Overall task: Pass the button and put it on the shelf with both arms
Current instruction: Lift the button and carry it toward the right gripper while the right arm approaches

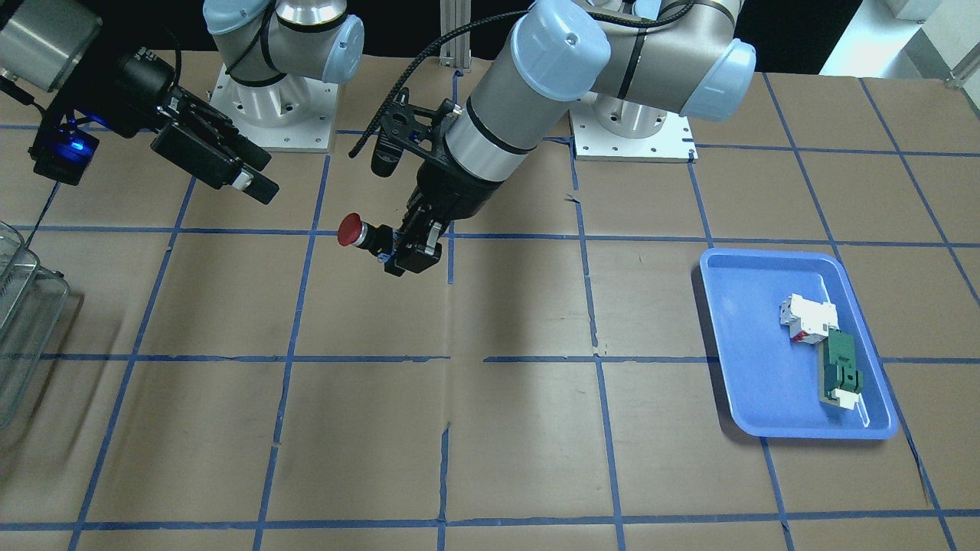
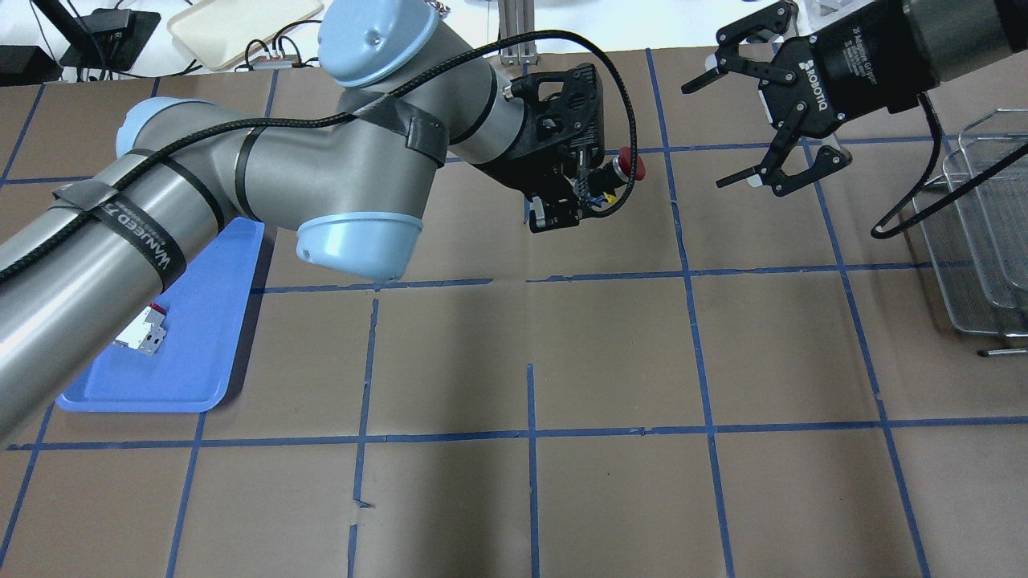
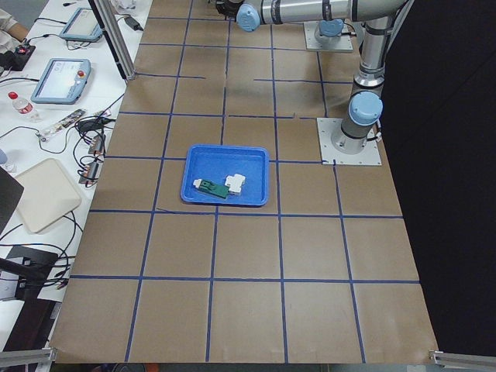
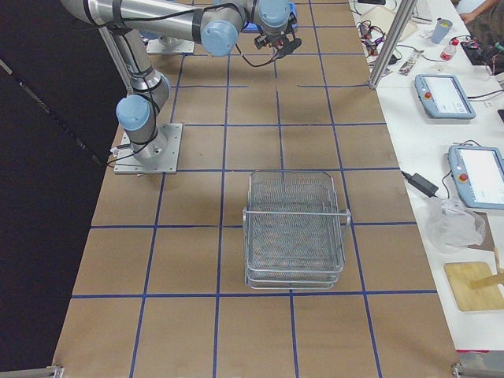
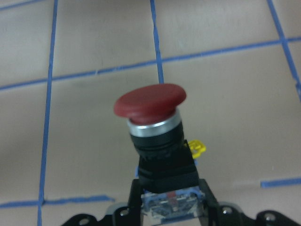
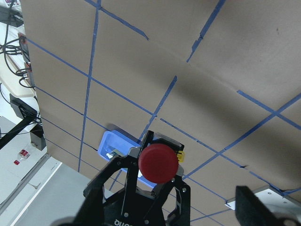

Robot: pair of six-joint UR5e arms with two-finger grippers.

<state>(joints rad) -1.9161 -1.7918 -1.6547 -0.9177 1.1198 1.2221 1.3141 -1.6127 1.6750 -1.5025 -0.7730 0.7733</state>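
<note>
The button (image 1: pixel 351 230) has a red mushroom cap, a black body and a clear rear block. My left gripper (image 1: pixel 392 252) is shut on its rear block and holds it level above the table, cap pointing at my right gripper. It also shows in the overhead view (image 2: pixel 629 166) and the left wrist view (image 5: pixel 150 106). My right gripper (image 2: pixel 707 135) is open and empty, a short gap from the cap, facing it. In the right wrist view the cap (image 6: pixel 158 163) is straight ahead. The wire-mesh shelf (image 2: pixel 988 241) stands beyond my right gripper.
A blue tray (image 1: pixel 735 367) on my left side holds a white-and-red block (image 1: pixel 808 317) and a green-and-white flat part (image 1: pixel 841 371). The shelf (image 1: pixel 23 321) sits well in from the table's edge. The table is brown paper with blue tape lines.
</note>
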